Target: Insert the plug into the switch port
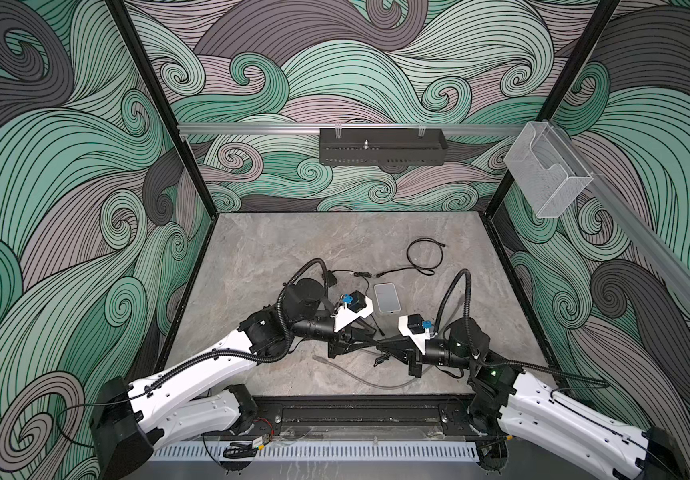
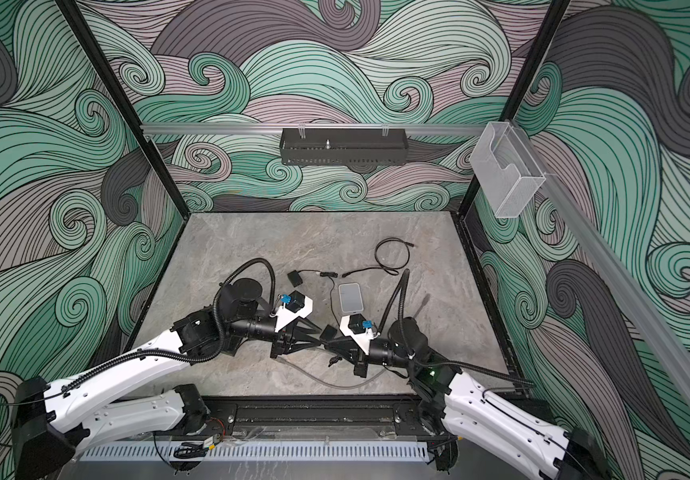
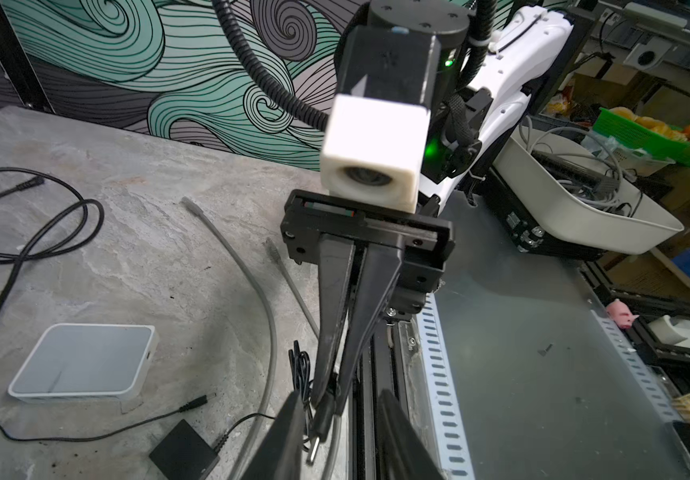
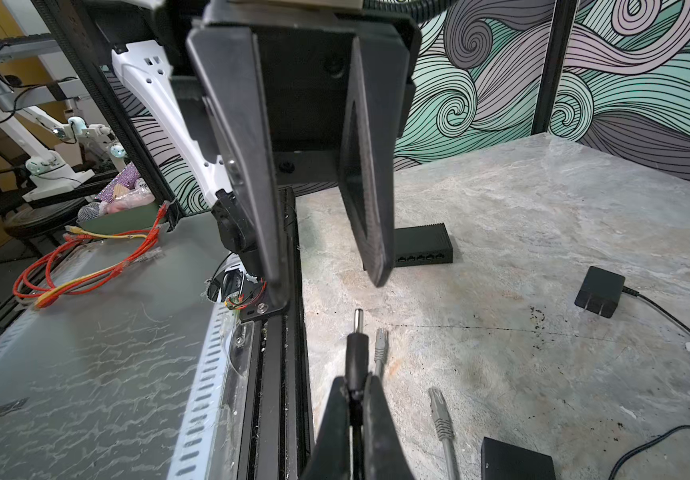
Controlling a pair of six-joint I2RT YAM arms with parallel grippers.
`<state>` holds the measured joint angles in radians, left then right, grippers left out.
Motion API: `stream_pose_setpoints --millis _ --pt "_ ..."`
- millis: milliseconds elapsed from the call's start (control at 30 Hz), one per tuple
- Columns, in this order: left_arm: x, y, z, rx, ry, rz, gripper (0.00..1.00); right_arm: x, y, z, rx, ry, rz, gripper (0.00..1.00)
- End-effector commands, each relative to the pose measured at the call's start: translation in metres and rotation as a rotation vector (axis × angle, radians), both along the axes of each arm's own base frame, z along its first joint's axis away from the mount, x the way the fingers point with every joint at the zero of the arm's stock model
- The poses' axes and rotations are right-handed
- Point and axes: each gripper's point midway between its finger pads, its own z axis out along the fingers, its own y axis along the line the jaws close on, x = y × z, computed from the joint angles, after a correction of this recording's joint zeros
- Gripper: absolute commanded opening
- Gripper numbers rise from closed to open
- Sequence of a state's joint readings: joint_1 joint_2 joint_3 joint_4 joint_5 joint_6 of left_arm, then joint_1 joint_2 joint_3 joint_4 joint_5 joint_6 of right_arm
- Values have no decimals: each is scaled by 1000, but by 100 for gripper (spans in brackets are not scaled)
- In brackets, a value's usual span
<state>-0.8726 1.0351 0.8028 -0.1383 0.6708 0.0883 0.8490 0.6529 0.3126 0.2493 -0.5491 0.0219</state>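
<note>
The plug is a black barrel plug with a metal tip on a thin black wire. My right gripper is shut on its body, well above the table near the front edge. My left gripper faces it tip to tip, open. The plug's tip points into the gap between its fingers, touching neither. In both top views the two grippers meet at mid-table, left and right. The switch, a flat black box with a row of ports, lies on the table beyond the left gripper. My left arm hides it in both top views.
A flat white box lies behind the grippers, with a looped black cable farther back. A grey network cable curves along the front of the table. A black power adapter and a small black box lie nearby. The black front rail runs close beside the grippers.
</note>
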Motion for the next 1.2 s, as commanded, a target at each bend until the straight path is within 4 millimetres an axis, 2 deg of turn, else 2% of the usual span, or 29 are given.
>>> stream_pose_setpoints --millis 0,333,600,867,1033,1100,1167 --pt "-1 -2 11 -21 -1 -14 36 2 1 27 65 -61 -3 0" --pt "-1 -2 4 3 1 -23 37 -1 -5 33 93 -72 -13 0" --pt "-6 -2 8 -3 6 -55 13 -2 -8 29 89 -61 -24 0" --pt "-8 -2 16 -16 -4 -67 0 -2 -6 27 77 -45 -18 0" --pt "-9 -2 16 -14 -8 -73 0 -2 -6 27 77 -43 -16 0" --pt "-8 -3 16 -14 -3 -73 13 -2 -6 27 77 -42 -14 0" --pt "-8 -3 17 -14 -1 -72 17 -2 -6 28 79 -44 -14 0"
